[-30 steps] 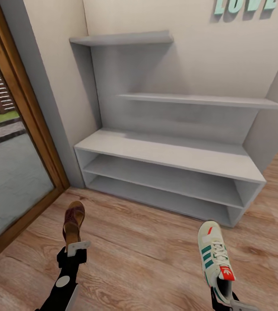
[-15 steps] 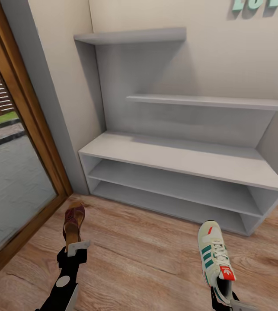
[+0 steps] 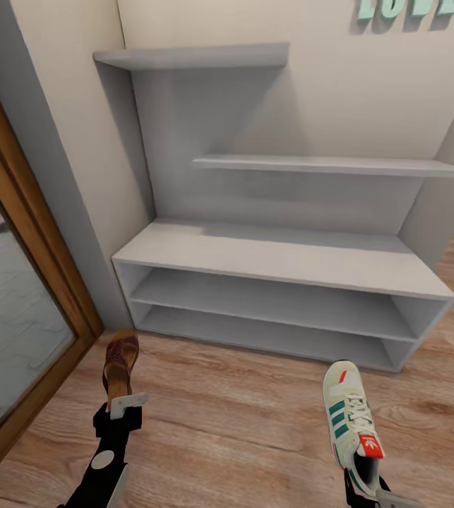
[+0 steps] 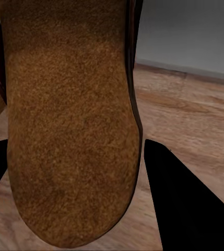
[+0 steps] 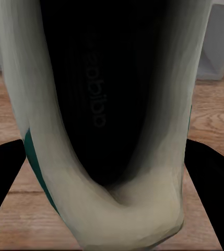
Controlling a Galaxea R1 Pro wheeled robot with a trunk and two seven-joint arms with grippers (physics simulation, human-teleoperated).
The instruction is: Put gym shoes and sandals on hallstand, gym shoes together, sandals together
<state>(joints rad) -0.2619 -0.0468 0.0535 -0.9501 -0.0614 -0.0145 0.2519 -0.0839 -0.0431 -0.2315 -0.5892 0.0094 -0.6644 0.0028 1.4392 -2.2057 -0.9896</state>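
One brown sandal (image 3: 119, 363) hangs above the corridor floor (image 3: 234, 423), held by its heel in my left gripper (image 3: 126, 404), toe pointing at the hallstand (image 3: 276, 254). Its tan footbed (image 4: 65, 120) lies between the dark fingers (image 4: 190, 209) in the left wrist view. My right gripper (image 3: 371, 490) is shut on the heel of a white gym shoe (image 3: 350, 416) with green stripes, also toe-forward. The shoe's dark opening (image 5: 112, 104) sits between the fingers (image 5: 2, 178). The light grey hallstand stands ahead with bare bench and shelves. The other sandal and gym shoe are out of view.
A glass door (image 3: 8, 339) in a wooden frame (image 3: 36, 233) runs along the left, beside a grey wall post (image 3: 64, 176). Teal letters (image 3: 403, 7) hang on the wall above the rack. A grey wall (image 3: 445, 190) closes in at the rack's right end.
The whole view has shifted, so the camera moved: the rack and door now sit further left than half a second ago. Both arms keep their places in the picture, each still holding its shoe.
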